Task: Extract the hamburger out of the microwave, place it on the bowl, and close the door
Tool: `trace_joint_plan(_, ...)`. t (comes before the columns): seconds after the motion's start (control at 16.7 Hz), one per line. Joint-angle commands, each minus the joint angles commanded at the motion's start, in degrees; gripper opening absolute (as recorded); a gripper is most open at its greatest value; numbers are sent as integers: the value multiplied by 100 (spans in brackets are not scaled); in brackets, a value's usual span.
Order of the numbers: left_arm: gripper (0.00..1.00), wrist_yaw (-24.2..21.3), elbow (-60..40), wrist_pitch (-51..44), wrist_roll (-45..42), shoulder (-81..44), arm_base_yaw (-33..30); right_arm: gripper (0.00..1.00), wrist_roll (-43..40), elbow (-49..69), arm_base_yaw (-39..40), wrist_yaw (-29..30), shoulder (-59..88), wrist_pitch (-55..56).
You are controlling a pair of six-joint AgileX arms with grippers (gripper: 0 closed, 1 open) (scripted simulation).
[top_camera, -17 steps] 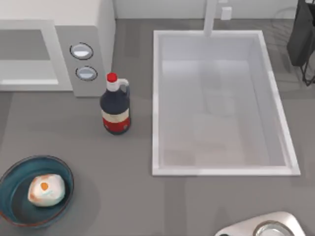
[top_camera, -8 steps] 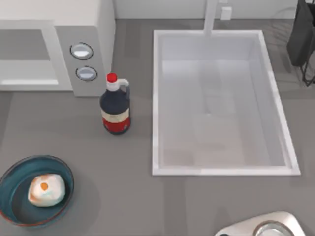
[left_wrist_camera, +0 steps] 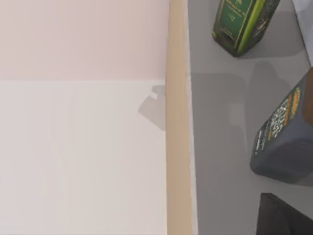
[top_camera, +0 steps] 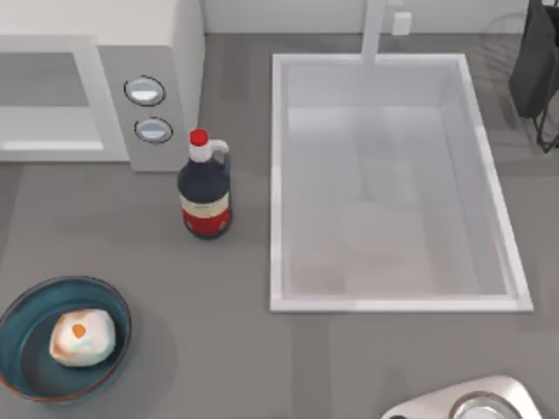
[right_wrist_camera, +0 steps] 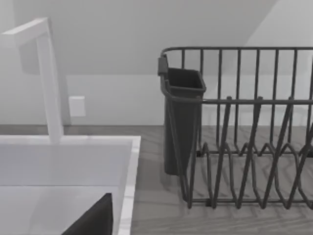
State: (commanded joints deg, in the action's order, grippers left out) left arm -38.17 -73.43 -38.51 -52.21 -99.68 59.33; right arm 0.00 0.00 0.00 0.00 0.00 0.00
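the hamburger [top_camera: 81, 338] sits inside the bowl [top_camera: 26, 307], resting on the bowl's floor a little toward the side nearer the sink, its orange spot facing up. the bowl stands on the grey table [top_camera: 236, 349] well apart from the microwave [top_camera: 131, 52], on the near side of it, by the top view's left edge. the microwave's grey front panel with its two round knobs [top_camera: 145, 91] faces the bowl's side of the table. the microwave's white-framed front is open beside the knob panel, so the door is not closed; its inside shows grey and white.

just beside the microwave's knob corner stands a dark bottle [top_camera: 205, 194] with a red cap, a white-and-red label and a small handle, upright, between the microwave and the sink [top_camera: 393, 302]. the sink is a large white rectangular basin, nothing visible in it, with a white faucet [top_camera: 374, 30] at its far rim. past the sink's far right corner is a dark wire dish rack [right_wrist_camera: 244, 142] with a dark cutlery cup [right_wrist_camera: 182, 117] clipped at its end; the cup's inside is too dark to tell. near the sink's near right corner lies a shiny round metal thing with a white edge [top_camera: 476, 406].

the left wrist view looks down on a green bottle [left_wrist_camera: 242, 24] and a dark grey carton [left_wrist_camera: 288, 142] on a grey counter. i cannot tell the state of either gripper.
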Motion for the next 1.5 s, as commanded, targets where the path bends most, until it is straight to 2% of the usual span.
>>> trace_joint_plan(0.24,0,-11,717,1201,-16,-347,21,100,0,0,0,0,0,0)
trace_joint_plan(0.42,0,-18,1131,1733,-26,-550,34,100,0,0,0,0,0,0)
trace_joint_plan(0.84,0,9,1272,1832,42,-464,-51,100,0,0,0,0,0,0)
trace_joint_plan(1.26,0,414,2999,2606,919,937,-855,100,0,0,0,0,0,0)
trace_joint_plan(1.5,0,508,3317,2793,1126,1239,-1043,100,0,0,0,0,0,0)
